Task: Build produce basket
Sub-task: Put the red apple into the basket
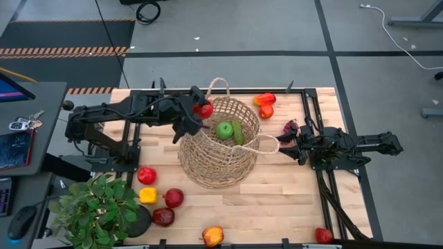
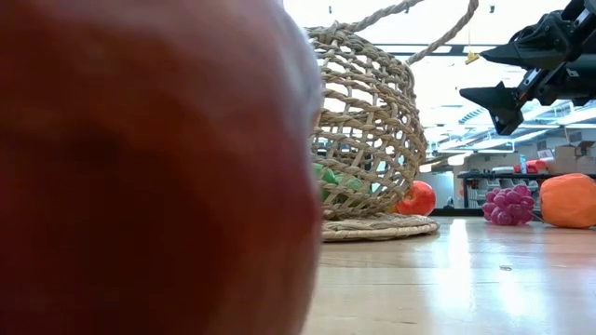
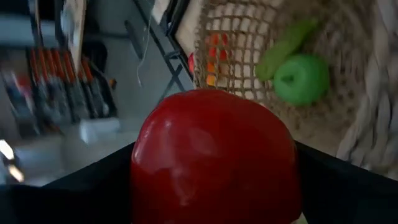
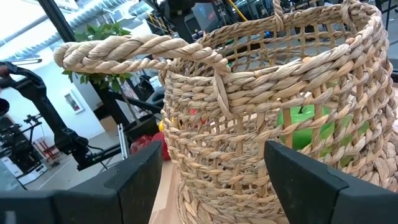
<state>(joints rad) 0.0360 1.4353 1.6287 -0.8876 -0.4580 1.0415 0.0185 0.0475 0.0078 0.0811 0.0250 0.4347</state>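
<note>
High view: the basket (image 1: 220,143) stands mid-worktop, a green apple (image 1: 224,130) and a long green vegetable (image 1: 238,132) inside it. The left gripper (image 1: 201,109) hangs at the basket's far-left rim, its fingers clamped on a red fruit (image 1: 204,110). The right gripper (image 1: 285,145) sits at the near-right loop handle (image 1: 266,144), its fingers spread to either side of the handle and not visibly pinching it. Grapes (image 1: 291,127) lie just behind the right arm; two orange-red pieces (image 1: 264,104) rest near the far edge. Along the near-left edge sit more produce (image 1: 161,198) and a potted plant (image 1: 97,211), leaving bare worktop (image 1: 277,194) near-right of the basket.

Low view: a red fruit (image 2: 149,167) close to the lens blocks the left half. Beyond it the basket (image 2: 368,140) shows its base flat on the wood, one gripper (image 2: 507,93) raised clear above the surface, grapes (image 2: 507,205) and an orange piece (image 2: 568,200) farther back.

Left wrist view: the red fruit (image 3: 211,158) fills the gap between the dark fingers (image 3: 62,193), with the apple (image 3: 301,78) visible down inside the weave.

Right wrist view: the fingers (image 4: 134,183) stand parted before the basket wall (image 4: 249,137), the rope handle (image 4: 130,50) above them, untouched as far as shown.
</note>
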